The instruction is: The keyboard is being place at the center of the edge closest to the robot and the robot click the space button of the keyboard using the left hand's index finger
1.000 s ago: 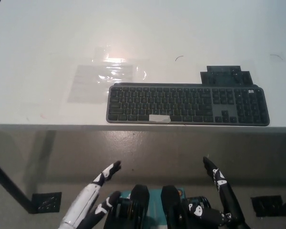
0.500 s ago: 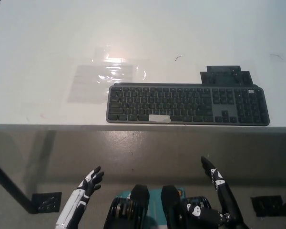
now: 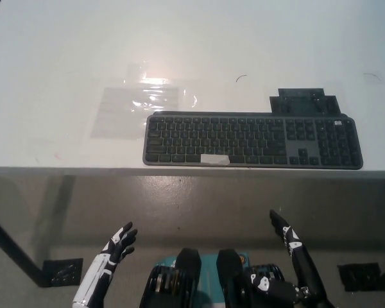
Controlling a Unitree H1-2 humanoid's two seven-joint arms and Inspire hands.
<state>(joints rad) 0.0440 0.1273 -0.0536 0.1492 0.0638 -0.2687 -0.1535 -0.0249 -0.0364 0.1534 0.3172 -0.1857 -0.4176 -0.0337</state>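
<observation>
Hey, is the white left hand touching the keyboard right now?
Apart. The head view shows the left hand open and low, below the table edge, with bare floor between it and the keyboard.

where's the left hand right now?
Head view, lower left: the left hand hangs open over the floor, below the near edge of the table. It is short of the keyboard and left of it, touching nothing.

Seemed a lab or office workspace, plain white surface [image 3: 64,38] filled the upper frame, dark keyboard [image 3: 253,140] lay at its near edge, bare grey floor [image 3: 199,205] showed below it
</observation>
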